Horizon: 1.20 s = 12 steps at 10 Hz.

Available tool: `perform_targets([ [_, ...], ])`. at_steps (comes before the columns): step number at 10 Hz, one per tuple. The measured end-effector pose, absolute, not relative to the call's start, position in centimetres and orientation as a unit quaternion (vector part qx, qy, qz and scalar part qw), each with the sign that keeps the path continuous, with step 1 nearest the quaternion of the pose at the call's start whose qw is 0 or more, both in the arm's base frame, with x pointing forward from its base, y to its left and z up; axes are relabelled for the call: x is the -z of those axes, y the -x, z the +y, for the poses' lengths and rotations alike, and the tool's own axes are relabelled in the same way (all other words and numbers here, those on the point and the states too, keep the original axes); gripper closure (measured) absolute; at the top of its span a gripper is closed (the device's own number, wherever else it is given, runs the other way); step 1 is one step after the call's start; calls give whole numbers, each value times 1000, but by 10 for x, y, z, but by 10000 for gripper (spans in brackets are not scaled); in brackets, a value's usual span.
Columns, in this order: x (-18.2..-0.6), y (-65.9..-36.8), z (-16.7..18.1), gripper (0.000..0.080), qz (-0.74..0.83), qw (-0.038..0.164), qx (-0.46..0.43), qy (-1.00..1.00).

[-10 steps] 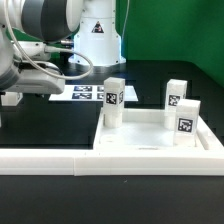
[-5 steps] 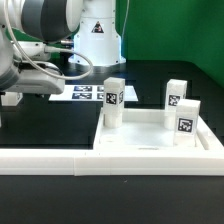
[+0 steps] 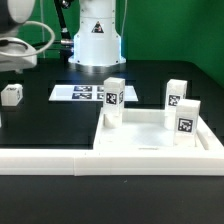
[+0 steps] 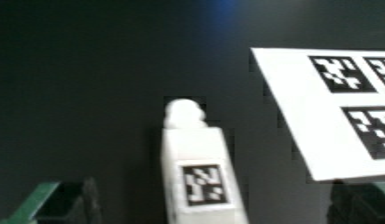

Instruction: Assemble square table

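Lying on the black table (image 3: 40, 125), the leg (image 4: 194, 165) under my wrist camera is a long white block with a rounded stub at one end and a black-white tag near the other. It sits between my two fingertips (image 4: 61, 200) with dark gaps on both sides, so I touch nothing; my claw (image 4: 215, 205) is spread wide and holds nothing. Just beside this leg, apart from it, lies the marker board (image 4: 340, 105), flat and white with printed tags.

From the exterior view, the square tabletop (image 3: 150, 150) lies flat toward that view's right, pushed into the inner corner of the white L-shaped rail (image 3: 60, 160) that runs along the near edge and turns up beside it. Three more legs stand upright on the tabletop: one (image 3: 113, 102) near its far corner on the exterior view's left, one (image 3: 176, 98) at the far side on the exterior view's right, and one (image 3: 184, 122) nearer and just in front of that. Each shows a tag on its face.

A small white tagged piece (image 3: 12, 95) shows at the exterior view's left edge, well apart from the tabletop; whether it rests on the table I cannot tell. The marker board lies behind the tabletop, near the base of my arm (image 3: 98, 35).
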<state>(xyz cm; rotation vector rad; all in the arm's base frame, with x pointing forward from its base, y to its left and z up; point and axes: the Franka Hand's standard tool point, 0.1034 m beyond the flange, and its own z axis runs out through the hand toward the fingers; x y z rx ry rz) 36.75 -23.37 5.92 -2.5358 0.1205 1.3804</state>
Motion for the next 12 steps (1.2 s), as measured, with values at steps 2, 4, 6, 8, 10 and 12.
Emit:
perform_targets([
  [2, -46, -364, -234, 151, 55, 113, -478, 870],
  [4, -25, -363, -221, 151, 66, 93, -479, 870],
  [6, -14, -367, -210, 151, 66, 83, -477, 872],
  [8, -8, -372, -208, 151, 59, 78, -468, 878],
  [10, -6, -370, -209, 151, 58, 78, -467, 879],
  [12, -6, -370, -209, 151, 58, 78, -467, 879],
])
